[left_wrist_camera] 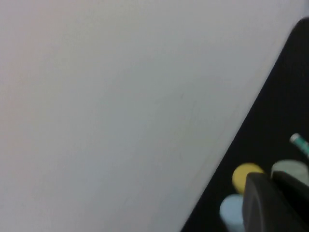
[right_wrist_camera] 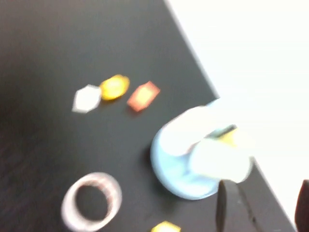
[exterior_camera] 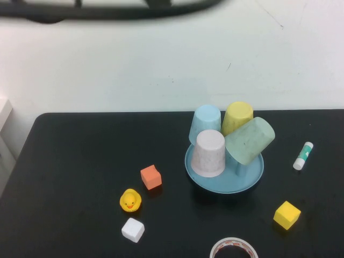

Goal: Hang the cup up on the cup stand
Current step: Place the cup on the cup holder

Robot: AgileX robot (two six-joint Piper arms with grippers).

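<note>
The pale mint-green, tapered plastic tumbler (exterior_camera: 250, 140) sits mouth-down and tilted on a peg at the right side of the round blue dish-like cup stand (exterior_camera: 252, 180), its closed end pointing up and to the right. Nothing holds it, and only part of an arm appears in the high view. Judged from that, the hanging looks done, with only the arms' retreat left, if anything.

Three more tumblers share the stand: a whitish-pink one (exterior_camera: 208, 153) at the near left, a light blue one (exterior_camera: 206, 123) behind it, and a yellow one (exterior_camera: 237, 117) at the far side, just beside the mint-green cup. All four crowd together, so the pegs themselves are mostly hidden.

Around the stand on the black tabletop (exterior_camera: 75, 156) lie an orange cube (exterior_camera: 151, 177), a yellow rubber duck (exterior_camera: 130, 200) and a white cube (exterior_camera: 133, 229) to the left, a yellow cube (exterior_camera: 286, 215) and a roll of tape (exterior_camera: 233, 249) nearer, and a white-and-green glue stick (exterior_camera: 303, 155) to the right.

The left gripper (left_wrist_camera: 277, 200) hangs well back from the stand, high above the tabletop, jaws clenched on nothing. The right gripper (right_wrist_camera: 263, 205) hovers on the stand's near right side, jaws released and apart with nothing between them.
</note>
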